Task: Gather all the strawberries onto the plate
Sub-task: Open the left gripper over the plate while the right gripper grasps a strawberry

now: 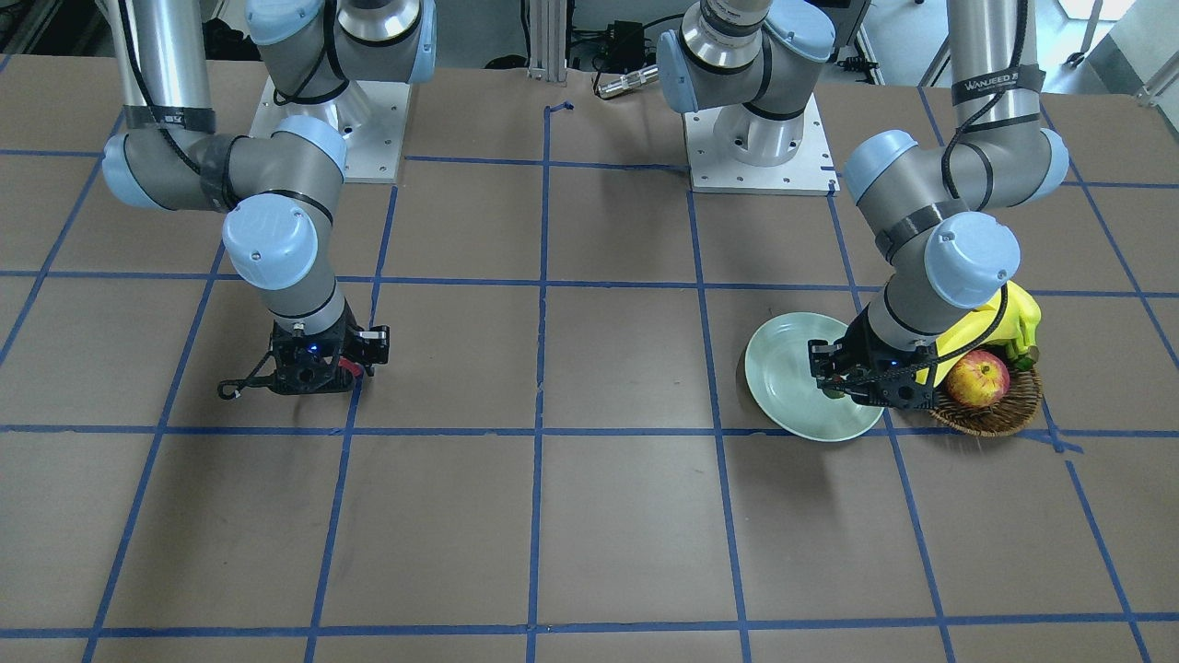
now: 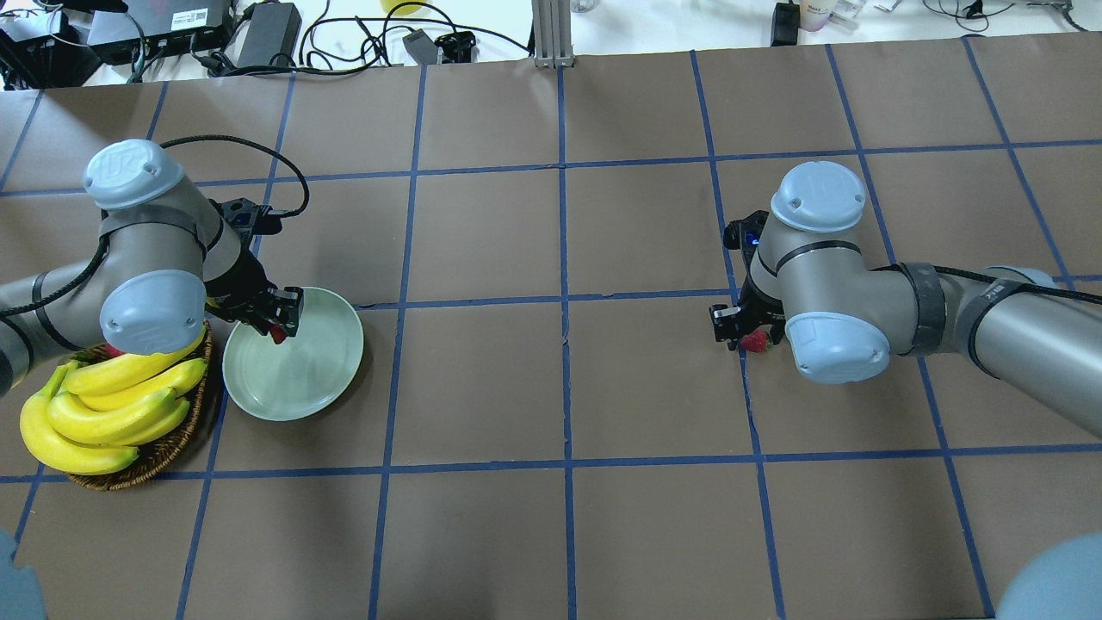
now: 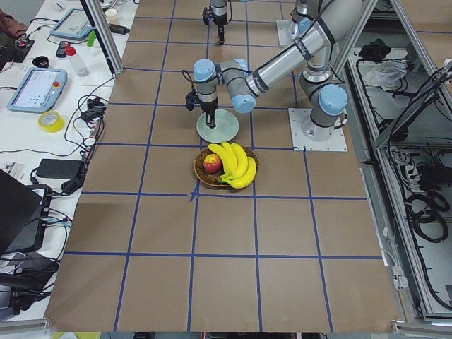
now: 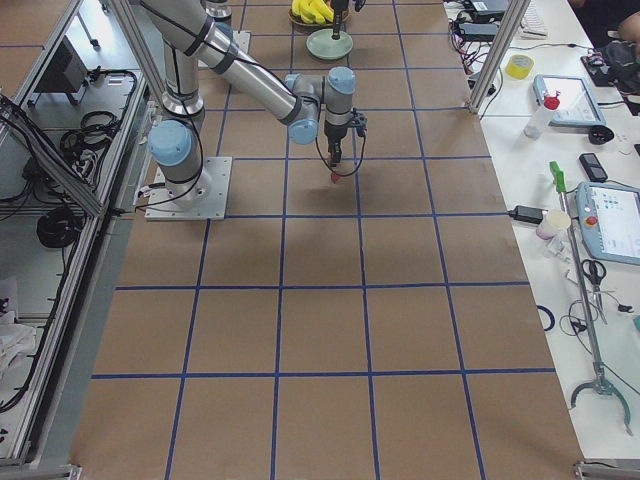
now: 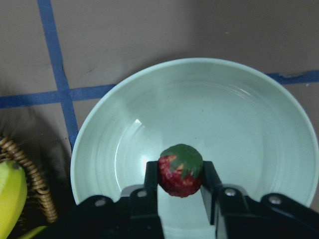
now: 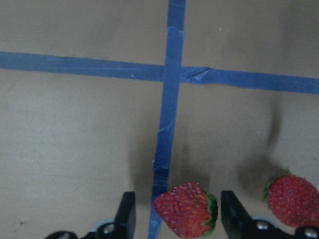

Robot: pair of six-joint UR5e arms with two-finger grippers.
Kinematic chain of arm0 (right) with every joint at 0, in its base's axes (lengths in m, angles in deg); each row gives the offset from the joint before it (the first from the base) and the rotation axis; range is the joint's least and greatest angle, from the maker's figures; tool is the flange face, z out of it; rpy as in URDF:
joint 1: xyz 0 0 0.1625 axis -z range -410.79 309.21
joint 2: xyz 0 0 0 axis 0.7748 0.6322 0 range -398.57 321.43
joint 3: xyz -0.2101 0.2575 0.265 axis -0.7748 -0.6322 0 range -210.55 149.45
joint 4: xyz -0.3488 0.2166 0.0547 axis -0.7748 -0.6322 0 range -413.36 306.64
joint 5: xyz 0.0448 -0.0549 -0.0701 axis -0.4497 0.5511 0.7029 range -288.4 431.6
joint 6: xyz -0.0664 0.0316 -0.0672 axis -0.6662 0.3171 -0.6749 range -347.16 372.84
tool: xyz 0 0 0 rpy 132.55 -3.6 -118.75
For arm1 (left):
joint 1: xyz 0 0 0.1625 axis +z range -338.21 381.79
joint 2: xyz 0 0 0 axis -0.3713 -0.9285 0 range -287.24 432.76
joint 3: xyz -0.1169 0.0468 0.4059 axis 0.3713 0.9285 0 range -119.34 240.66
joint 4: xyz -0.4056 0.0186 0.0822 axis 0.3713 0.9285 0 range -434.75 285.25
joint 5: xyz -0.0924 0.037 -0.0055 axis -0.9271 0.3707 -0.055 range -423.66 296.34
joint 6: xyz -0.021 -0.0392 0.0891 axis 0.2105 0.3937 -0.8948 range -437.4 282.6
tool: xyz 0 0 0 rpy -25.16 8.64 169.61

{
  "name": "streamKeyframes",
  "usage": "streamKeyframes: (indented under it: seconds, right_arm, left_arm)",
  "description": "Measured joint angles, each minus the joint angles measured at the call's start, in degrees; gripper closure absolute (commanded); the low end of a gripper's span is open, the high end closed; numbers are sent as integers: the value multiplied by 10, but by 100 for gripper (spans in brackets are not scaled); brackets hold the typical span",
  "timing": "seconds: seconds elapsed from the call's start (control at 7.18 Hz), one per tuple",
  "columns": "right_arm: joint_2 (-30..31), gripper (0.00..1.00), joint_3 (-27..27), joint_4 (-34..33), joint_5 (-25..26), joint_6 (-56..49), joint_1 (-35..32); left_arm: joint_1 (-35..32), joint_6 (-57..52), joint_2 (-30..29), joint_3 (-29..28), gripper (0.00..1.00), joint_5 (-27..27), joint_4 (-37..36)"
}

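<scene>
My left gripper [image 5: 180, 184] is shut on a strawberry [image 5: 180, 170], red with a green cap, and holds it over the pale mint-green plate [image 5: 224, 114]. The overhead view shows this gripper [image 2: 277, 330] above the plate's [image 2: 301, 379] far-left rim. My right gripper [image 6: 178, 211] is open low over the table. A second strawberry [image 6: 187, 211] lies between its fingers on a blue tape line, with a gap on one side. A third strawberry [image 6: 293, 194] lies on the table just outside that gripper. The overhead view shows a berry [image 2: 755, 342] at the right gripper [image 2: 739, 331].
A brown wicker basket [image 2: 164, 448] with a bunch of bananas [image 2: 103, 405] and a red-yellow apple [image 1: 978, 379] stands right beside the plate [image 1: 783, 387], under the left arm's elbow. Blue tape lines [image 2: 564, 301] grid the brown table.
</scene>
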State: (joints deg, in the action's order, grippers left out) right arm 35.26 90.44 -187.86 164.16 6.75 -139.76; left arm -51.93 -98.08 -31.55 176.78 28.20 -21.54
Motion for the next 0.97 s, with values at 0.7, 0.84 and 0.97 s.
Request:
streamKeyframes:
  seconds: [0.7,0.84,0.97]
  right_arm:
    - [5,75,-45,44,-18,39,-4]
    - [6,75,-71,75,-60,76,-16]
    - [4,75,-89,90,-98,130,-38]
  left_arm:
    - [7,2,9,-14,0,5,17]
    - [17,0,12,-27,0,5,40]
    - [25,-2,16,-39,0,5,63]
